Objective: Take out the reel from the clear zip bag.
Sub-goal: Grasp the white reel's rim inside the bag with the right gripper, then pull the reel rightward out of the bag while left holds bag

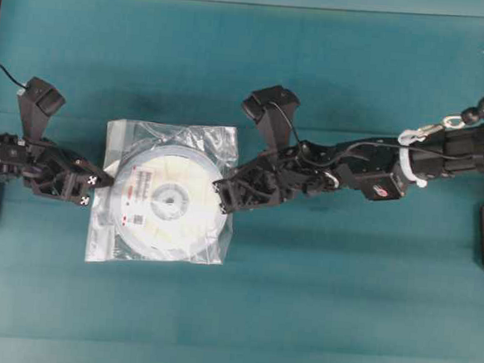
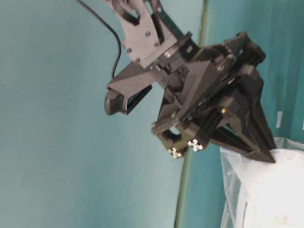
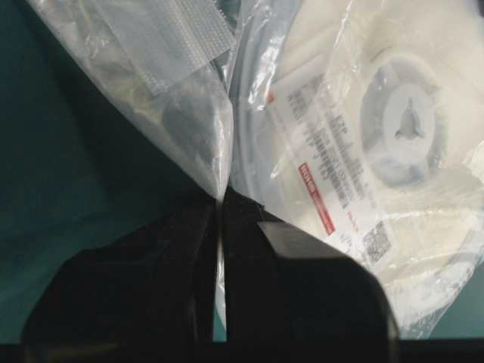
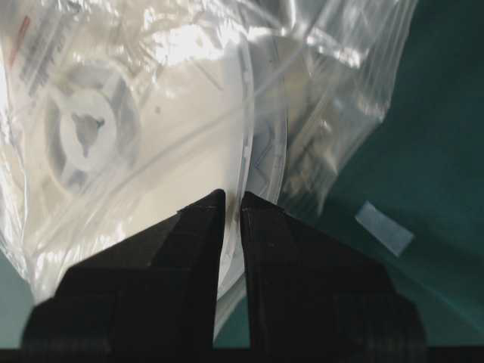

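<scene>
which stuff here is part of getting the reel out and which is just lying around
Part of the job:
- reel
- clear zip bag
- left gripper, pinching the bag's edge
- right gripper, at the reel's rim

Just lying about:
- tape strip on the table

Crinkly glossy clear plastic zip bag (image 1: 214, 142) over my smooth cream plastic reel (image 1: 170, 197) with its matt white paper label (image 3: 321, 147), matt teal tabletop (image 1: 341, 305) beneath

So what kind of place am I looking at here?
Probably a robotics lab test bench, not a home or shop: a plain teal table, two black arms whose left gripper pinches a clear zip bag and right gripper the rim of the reel in it, all framed by black rails.
</scene>
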Tool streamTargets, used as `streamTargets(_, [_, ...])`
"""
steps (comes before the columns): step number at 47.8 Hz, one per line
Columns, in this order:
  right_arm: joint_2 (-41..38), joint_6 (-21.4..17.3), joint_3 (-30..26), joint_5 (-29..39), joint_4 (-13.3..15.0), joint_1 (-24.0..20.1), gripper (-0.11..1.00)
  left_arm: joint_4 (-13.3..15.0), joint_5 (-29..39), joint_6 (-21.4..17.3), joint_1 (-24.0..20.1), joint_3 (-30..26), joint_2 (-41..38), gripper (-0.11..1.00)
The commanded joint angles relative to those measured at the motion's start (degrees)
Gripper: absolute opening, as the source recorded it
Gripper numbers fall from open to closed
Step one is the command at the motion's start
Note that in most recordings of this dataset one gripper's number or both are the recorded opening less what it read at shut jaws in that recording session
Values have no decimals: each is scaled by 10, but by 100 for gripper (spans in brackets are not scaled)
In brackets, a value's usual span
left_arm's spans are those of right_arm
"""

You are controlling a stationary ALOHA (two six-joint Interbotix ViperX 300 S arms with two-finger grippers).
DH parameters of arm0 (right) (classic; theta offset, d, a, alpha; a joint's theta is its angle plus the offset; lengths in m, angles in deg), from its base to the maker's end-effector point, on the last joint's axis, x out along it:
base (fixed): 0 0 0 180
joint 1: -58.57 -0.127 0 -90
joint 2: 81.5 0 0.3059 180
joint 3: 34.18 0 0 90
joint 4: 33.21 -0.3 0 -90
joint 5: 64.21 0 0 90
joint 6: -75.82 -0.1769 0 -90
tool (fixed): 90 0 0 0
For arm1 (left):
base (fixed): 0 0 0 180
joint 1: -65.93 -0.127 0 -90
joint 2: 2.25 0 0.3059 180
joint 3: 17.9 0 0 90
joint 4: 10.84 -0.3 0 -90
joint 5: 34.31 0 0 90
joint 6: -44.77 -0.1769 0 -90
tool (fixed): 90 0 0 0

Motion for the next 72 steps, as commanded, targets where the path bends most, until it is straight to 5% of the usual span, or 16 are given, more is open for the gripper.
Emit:
streamTargets(1, [17, -3, 4, -3, 1, -5, 12, -1, -2, -1, 1, -4, 0, 1])
streamTargets(72, [138, -11, 169, -20, -3, -4, 12, -1, -1, 1, 1, -4, 0, 1])
